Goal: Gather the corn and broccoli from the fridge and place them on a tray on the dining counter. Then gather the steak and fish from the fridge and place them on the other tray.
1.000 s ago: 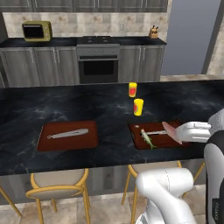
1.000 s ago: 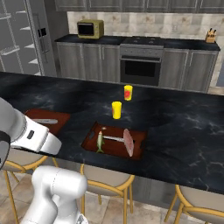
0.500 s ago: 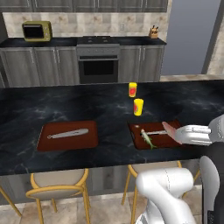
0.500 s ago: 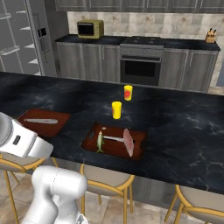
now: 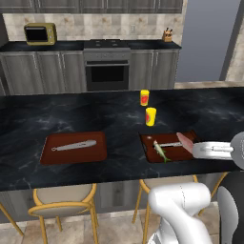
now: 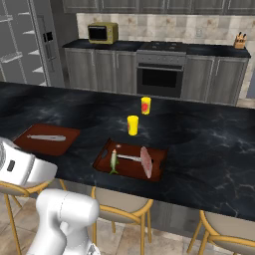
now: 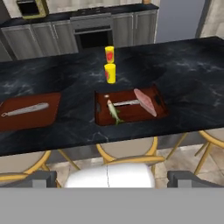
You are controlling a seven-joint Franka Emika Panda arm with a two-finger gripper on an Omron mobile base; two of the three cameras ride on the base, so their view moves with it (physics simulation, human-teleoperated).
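The counter [image 7: 183, 74] carried two brown trays side by side, well apart. The left tray [image 7: 26, 116] held a long grey utensil [image 7: 24, 109] lying lengthwise. Two yellow cups [image 7: 110, 72] with red labels stood behind the right tray [image 7: 131, 116], one behind the other. On the right tray, the fish [image 7: 113, 111], small and greenish, lay at the left end; a thin grey utensil [image 7: 127, 103] lay between it and the steak [image 7: 145, 103], which rested tilted at the right end. In the left base view the steak [image 5: 185, 141] sat just beside the white arm. The gripper [image 7: 109, 177] hung back from the counter's near edge, above the stools [image 7: 127, 151], its fingers [image 7: 186, 178] spread wide apart and holding nothing.
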